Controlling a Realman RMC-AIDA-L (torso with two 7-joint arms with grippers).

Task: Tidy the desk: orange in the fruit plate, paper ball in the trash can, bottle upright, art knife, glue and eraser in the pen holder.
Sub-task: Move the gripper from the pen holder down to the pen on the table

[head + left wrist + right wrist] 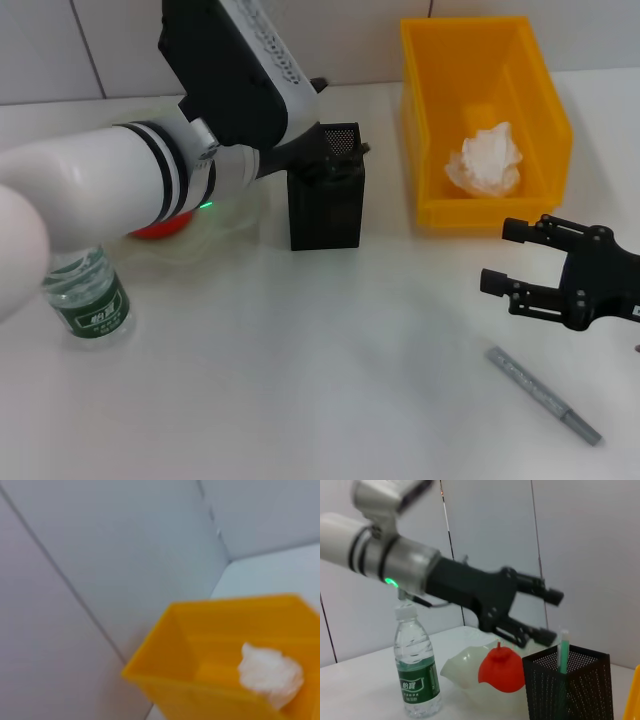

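Glue (pixel 545 395), light, stiff and slim, lies at five o'clock below the wide-spread right claw (pixel 505 257); pinch its middle. Left claw (pixel 547 616), empty and parted, hovers over the pen holder (pixel 326 200).

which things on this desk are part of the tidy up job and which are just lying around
Job: orange in fruit plate; paper ball in trash can; upright bottle; art knife in pen holder; glue on desk; open left end effector; open right end effector.

Lying about: nothing visible.

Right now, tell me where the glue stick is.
In the head view the glue lies flat on the table at the robot's right, near the front edge, just below the open right gripper and well clear of the pen holder.
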